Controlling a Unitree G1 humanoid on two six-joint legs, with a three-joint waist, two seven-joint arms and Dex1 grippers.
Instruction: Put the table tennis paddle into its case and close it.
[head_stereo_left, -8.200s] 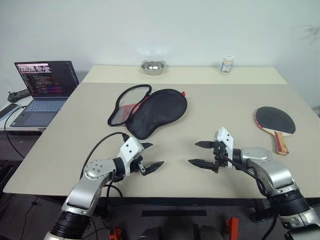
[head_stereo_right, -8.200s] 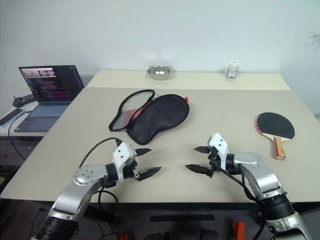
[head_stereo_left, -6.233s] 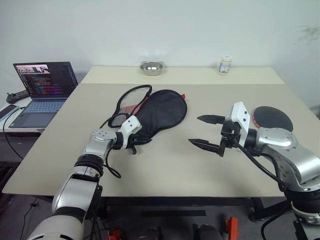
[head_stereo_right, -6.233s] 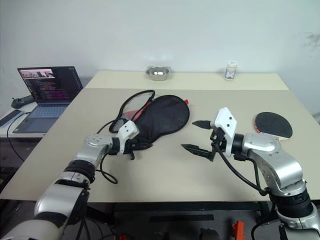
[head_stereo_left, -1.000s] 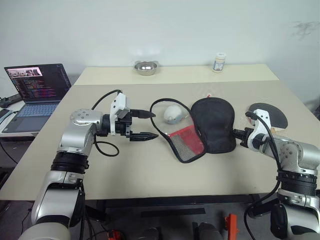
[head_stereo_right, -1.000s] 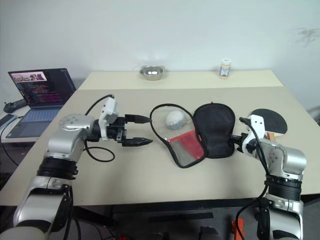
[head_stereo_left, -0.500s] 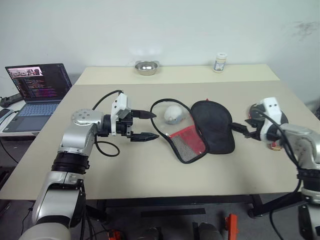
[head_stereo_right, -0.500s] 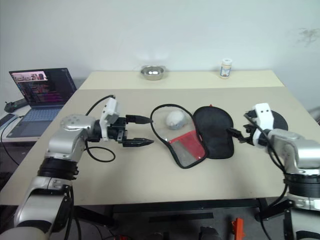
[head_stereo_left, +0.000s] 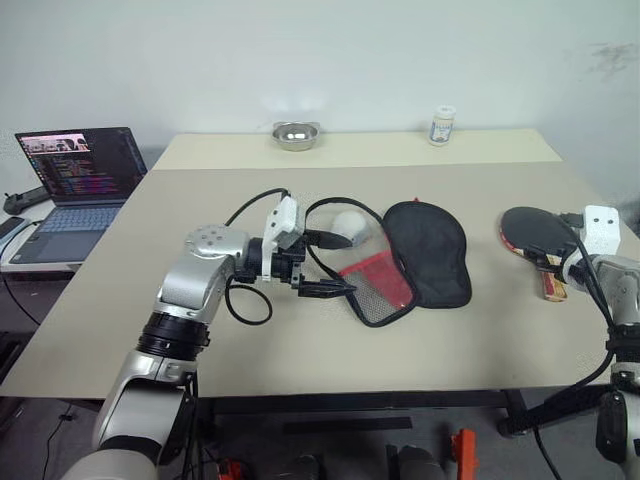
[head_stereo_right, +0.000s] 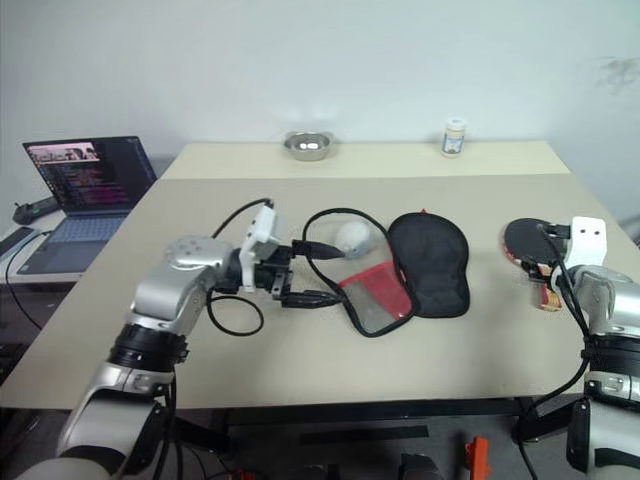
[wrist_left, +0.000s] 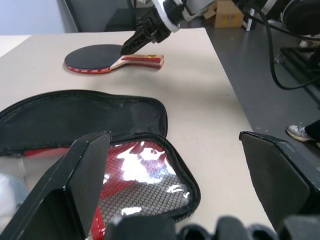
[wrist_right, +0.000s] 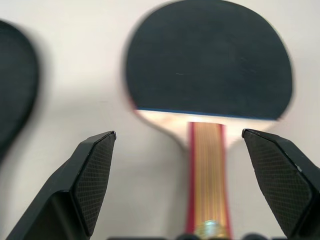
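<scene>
The case (head_stereo_left: 432, 252) lies unzipped in the middle of the table, black half flat and red mesh flap (head_stereo_left: 376, 284) folded out to the left. My left gripper (head_stereo_left: 338, 266) is open, level with the table, its tips over the flap's zipper edge (wrist_left: 150, 136). The table tennis paddle (head_stereo_left: 536, 231) lies black face up near the table's right edge, handle (wrist_right: 206, 167) toward me. My right gripper (wrist_right: 178, 134) is open above the handle, one finger on each side, touching nothing. In the left wrist view the paddle (wrist_left: 97, 56) lies beyond the case.
A white rounded thing (head_stereo_left: 347, 226) lies on the table inside the case's zipper loop. A steel bowl (head_stereo_left: 295, 134) and a small white bottle (head_stereo_left: 440, 125) stand at the back. An open laptop (head_stereo_left: 85, 170) sits on a side desk to the left.
My right gripper has let go of the case's black half, opened, and swung right to the paddle's handle. My left gripper has moved right to the red flap.
</scene>
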